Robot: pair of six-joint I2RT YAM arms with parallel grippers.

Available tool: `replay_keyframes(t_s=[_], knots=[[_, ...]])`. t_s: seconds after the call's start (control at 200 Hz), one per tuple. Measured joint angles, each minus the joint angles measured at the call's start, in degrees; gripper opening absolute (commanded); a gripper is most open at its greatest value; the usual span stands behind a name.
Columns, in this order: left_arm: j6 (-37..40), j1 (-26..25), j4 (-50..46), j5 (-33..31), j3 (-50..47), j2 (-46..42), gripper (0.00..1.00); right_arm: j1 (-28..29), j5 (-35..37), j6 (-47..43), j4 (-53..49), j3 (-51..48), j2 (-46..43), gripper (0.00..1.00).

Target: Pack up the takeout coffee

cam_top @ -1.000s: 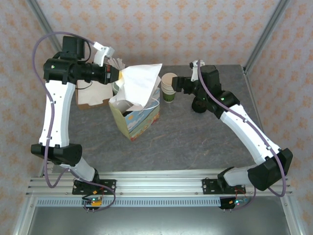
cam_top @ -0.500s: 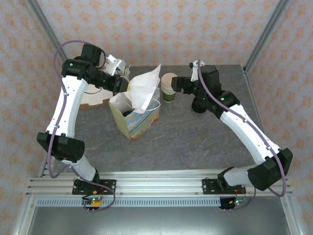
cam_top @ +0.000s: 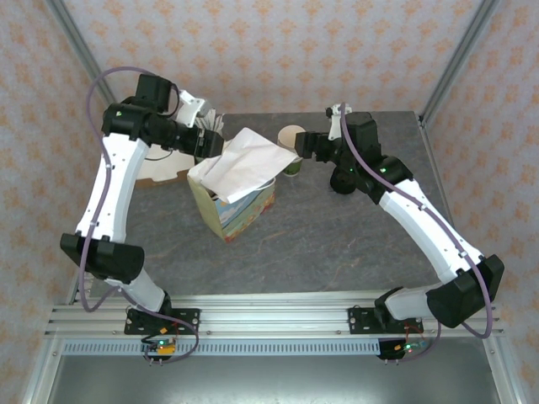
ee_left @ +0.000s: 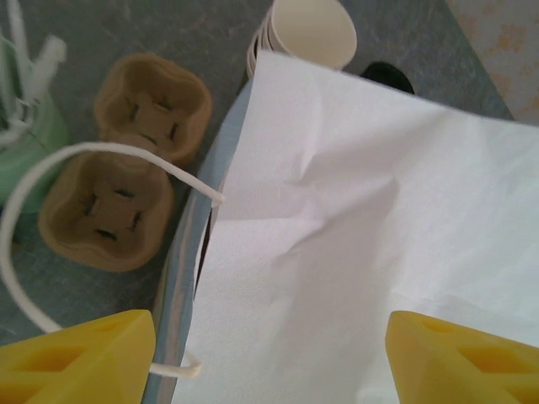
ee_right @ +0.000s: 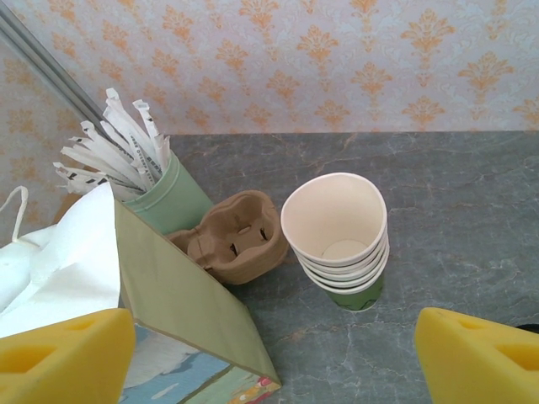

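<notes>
A paper bag (cam_top: 240, 210) with a printed front stands mid-table. A sheet of white paper (cam_top: 244, 164) lies over its mouth and hides the inside. The takeout coffee is hidden. My left gripper (cam_top: 210, 143) hovers at the bag's back-left edge. In the left wrist view my left gripper (ee_left: 269, 362) is open, its yellow fingers wide apart above the white paper (ee_left: 354, 227), touching nothing. My right gripper (cam_top: 303, 145) is open beside the stack of lidless cups (cam_top: 290, 143). In the right wrist view my right gripper (ee_right: 274, 353) is empty.
The cup stack (ee_right: 337, 240) stands right of the bag (ee_right: 181, 295). Brown pulp cup carriers (ee_right: 236, 236) and a green holder of wrapped straws (ee_right: 168, 198) sit behind the bag. A pile of black lids (cam_top: 341, 181) lies under my right arm. A cardboard box (cam_top: 160, 172) is at the left.
My left gripper came down toward the bag and opened, letting go of the white paper. The paper has dropped from upright to lying over the bag's mouth. The right arm is still.
</notes>
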Motion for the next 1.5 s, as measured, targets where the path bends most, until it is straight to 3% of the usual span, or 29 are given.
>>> replay_keyframes(t_s=[0.115,0.315,0.48,0.621,0.771,0.991,1.221,1.316,1.496], knots=[[-1.60,-4.28,3.39,-4.31,-2.75,-6.88,0.78,0.00,-0.13,0.22,-0.02,0.02,0.00,0.87],[-1.73,-20.94,5.20,-14.47,-3.67,-12.55,0.81,-0.98,3.17,0.37,-2.16,1.55,0.66,0.87],[-1.70,-32.63,4.42,-27.34,1.77,-4.66,0.82,-5.68,4.79,1.95,-4.26,2.03,0.79,0.87],[-1.05,-37.90,2.84,-36.44,6.51,4.33,0.83,-8.85,5.01,3.13,-4.83,1.95,0.61,0.87],[-0.61,-39.41,0.35,-41.35,11.98,11.72,0.77,-9.22,4.52,3.54,-4.85,1.31,0.00,0.87],[-0.92,-39.41,-3.19,-46.14,16.96,15.39,0.42,-9.20,3.82,3.56,-4.85,0.33,-0.04,0.87],[-1.79,-37.29,-6.16,-45.77,18.56,14.80,0.08,-9.20,2.99,3.58,-4.87,0.17,-0.04,0.87],[-2.69,-34.14,-6.93,-43.67,18.53,13.46,0.00,-9.20,2.82,3.61,-4.81,-0.35,-0.31,0.87],[-5.03,-31.45,-7.08,-38.27,18.56,8.09,0.00,-9.20,2.75,3.80,-4.76,-0.70,-0.44,0.87]])
